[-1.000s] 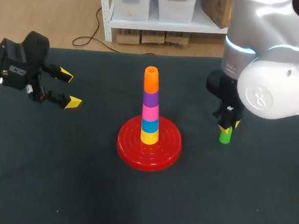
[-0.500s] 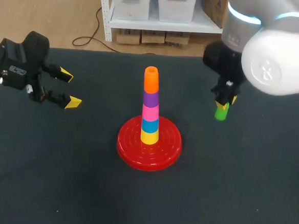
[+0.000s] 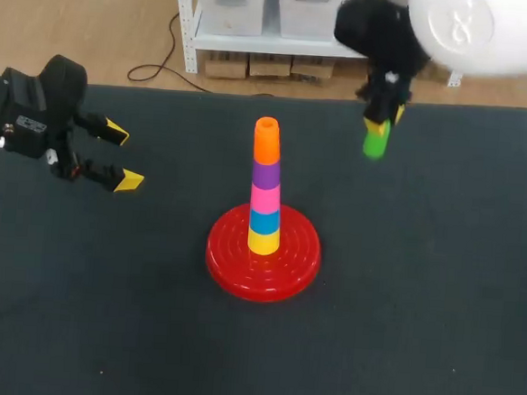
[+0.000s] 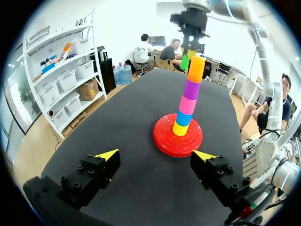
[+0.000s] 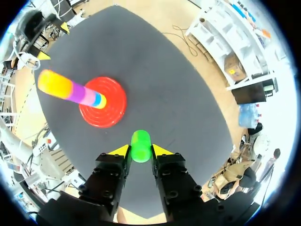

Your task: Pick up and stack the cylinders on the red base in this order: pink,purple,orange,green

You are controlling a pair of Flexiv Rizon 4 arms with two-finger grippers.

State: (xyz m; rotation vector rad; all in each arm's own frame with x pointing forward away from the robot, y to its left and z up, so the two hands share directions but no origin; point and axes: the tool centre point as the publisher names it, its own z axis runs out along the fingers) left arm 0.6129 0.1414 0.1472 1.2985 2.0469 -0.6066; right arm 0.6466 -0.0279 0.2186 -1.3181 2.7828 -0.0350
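Observation:
The red base (image 3: 262, 252) sits mid-table with a stack on its post: yellow, blue, pink, purple, and an orange cylinder (image 3: 266, 141) on top. High above the table, to the right of the stack's top, my right gripper (image 3: 375, 126) is shut on the green cylinder (image 3: 374, 142). In the right wrist view the green cylinder (image 5: 140, 146) stands between the fingers, with the red base (image 5: 102, 102) and the stack below and ahead. My left gripper (image 3: 120, 157) hangs open at the table's left with nothing in it; its wrist view shows the stack (image 4: 188, 96) ahead.
The dark table top (image 3: 418, 317) spreads on all sides of the base. Nothing else lies on it.
My right gripper has lifted the green cylinder off the table at the right and carried it up and leftward, toward the stack's top. The left arm has kept still.

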